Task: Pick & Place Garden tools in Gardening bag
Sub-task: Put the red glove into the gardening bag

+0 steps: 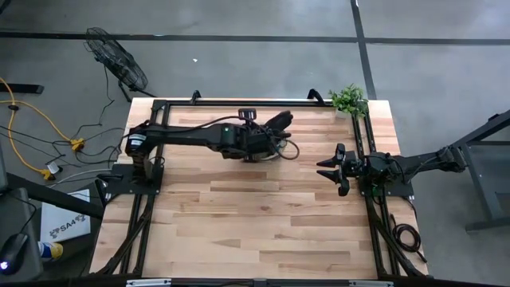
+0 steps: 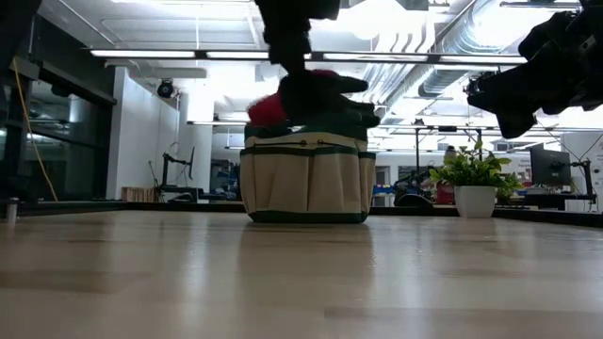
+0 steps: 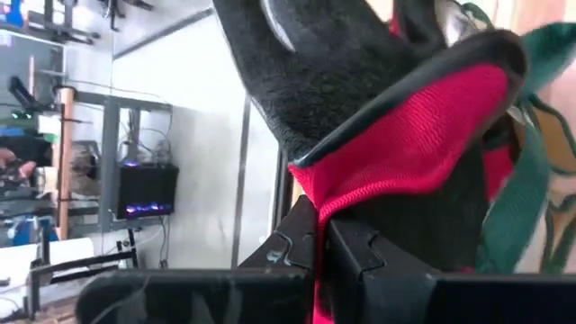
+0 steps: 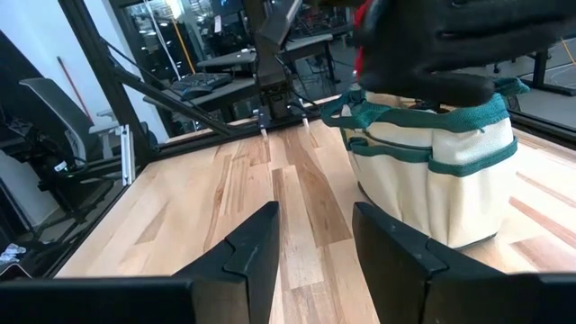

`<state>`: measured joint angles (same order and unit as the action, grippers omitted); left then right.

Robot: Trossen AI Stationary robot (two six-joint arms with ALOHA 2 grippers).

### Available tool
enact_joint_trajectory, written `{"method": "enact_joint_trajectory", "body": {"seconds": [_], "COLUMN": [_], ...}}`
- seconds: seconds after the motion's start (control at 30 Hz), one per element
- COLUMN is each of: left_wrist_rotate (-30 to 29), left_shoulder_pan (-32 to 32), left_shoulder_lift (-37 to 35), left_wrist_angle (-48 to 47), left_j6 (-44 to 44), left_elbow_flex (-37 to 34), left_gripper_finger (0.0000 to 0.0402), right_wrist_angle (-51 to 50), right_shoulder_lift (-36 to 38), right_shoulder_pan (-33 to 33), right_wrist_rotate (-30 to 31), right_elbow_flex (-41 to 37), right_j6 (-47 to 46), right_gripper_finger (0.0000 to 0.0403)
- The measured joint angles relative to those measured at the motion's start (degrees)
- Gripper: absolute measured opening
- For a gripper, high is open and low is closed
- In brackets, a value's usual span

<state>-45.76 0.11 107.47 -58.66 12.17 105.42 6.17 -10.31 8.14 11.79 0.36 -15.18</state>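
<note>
Glove: black-and-red glove (image 3: 396, 135) is hanging pinched at its red cuff in the left claw (image 3: 322, 236), directly above the gardening bag (image 2: 306, 174).
Gardening bag: it is sitting upright on the tabletop (image 1: 263, 215) toward twelve o'clock in the high view, with a potted plant (image 1: 349, 99) at the far corner, toward one o'clock.
Left claw: it is clenched on the glove's cuff, with the arm reaching in from the left edge of the tabletop to hover over the bag's mouth.
Right claw: right claw (image 1: 331, 168) is waiting at about three o'clock, well apart from the bag, its fingers parted and grasping nothing.
Step in hand: judging by the pose, the glove is being delivered into the bag.
Doing it well: lowering until the dangling fingers are inside the rim before letting go looks wise; a limp glove released high may drape over the green loop handle (image 4: 360, 121) or slide outside.
Risk: the soft rim may fold if the claw is pressing on it.
</note>
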Motion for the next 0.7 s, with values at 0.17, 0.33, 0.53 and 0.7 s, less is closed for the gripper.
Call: {"method": "enact_joint_trajectory", "body": {"seconds": [0.17,0.33,0.53,0.7], "left_wrist_rotate": [0.2,1.6,2.2,4.1], "left_shoulder_pan": [0.9,1.5,1.8,2.7], "left_shoulder_lift": [1.1,1.2,1.6,1.6], "left_wrist_angle": [0.6,0.4,0.3,0.3], "left_j6": [-2.7,-6.7,-10.7,-13.8], "left_elbow_flex": [0.0,-0.5,-2.4,-4.9], "left_gripper_finger": [0.0000,0.0000,0.0000,0.0000], "right_wrist_angle": [0.0,0.0,0.0,0.0], "right_shoulder_lift": [0.0,0.0,0.0,0.0], "right_shoulder_pan": [0.0,0.0,0.0,0.0], "right_wrist_rotate": [0.0,0.0,0.0,0.0], "right_elbow_flex": [0.0,0.0,0.0,0.0], "right_j6": [0.0,0.0,0.0,0.0], "right_gripper_finger": [0.0135,0.0135,0.0135,0.0135]}}
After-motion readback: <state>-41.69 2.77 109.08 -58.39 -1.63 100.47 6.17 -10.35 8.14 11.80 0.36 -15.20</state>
